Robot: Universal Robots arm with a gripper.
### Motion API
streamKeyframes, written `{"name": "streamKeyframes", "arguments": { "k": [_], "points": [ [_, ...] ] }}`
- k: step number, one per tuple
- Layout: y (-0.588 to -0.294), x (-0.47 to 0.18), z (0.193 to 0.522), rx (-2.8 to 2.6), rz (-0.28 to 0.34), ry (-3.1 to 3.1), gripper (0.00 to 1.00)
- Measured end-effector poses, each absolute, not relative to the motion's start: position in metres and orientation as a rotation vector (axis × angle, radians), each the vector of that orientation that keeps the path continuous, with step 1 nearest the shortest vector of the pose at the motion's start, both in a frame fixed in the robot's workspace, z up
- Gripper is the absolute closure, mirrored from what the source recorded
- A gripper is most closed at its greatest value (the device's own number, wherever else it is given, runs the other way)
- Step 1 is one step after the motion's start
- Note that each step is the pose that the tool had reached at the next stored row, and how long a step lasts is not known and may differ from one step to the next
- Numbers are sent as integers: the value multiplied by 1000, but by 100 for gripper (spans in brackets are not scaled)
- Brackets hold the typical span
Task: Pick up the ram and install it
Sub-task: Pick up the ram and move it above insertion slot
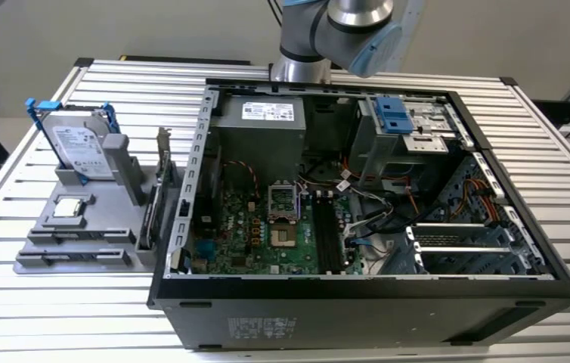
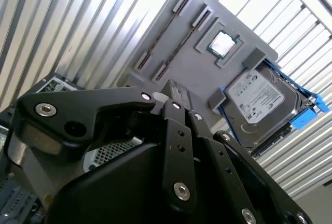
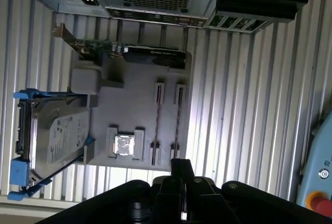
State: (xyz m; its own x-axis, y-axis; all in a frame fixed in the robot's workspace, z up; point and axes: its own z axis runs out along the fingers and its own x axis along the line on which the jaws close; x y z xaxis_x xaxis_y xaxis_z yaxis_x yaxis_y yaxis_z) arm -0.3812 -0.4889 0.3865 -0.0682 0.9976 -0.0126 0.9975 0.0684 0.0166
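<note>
First wrist view: gripper hanging over the grey tray, fingers pinched together with nothing in them
Ram looks like it sits edge-on in a tray slot, tray just beside the open computer case

Gripper: black, fingertips together, before the fixture.
Fixture: grey, on slatted table.
Processor: in fixture's recess.
Hard drive: blue-railed, propped at fixture's end.

Exterior view looks down on the open PC case, both wrist views peer close past the gripper, and all three share the gray holder.
</note>
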Motion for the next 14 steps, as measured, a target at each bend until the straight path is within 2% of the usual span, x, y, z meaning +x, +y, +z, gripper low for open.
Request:
{"name": "streamKeyframes", "arguments": {
  "k": [14],
  "points": [
    [-489,-383,386,2182,2,2235,100]
  ]
}}
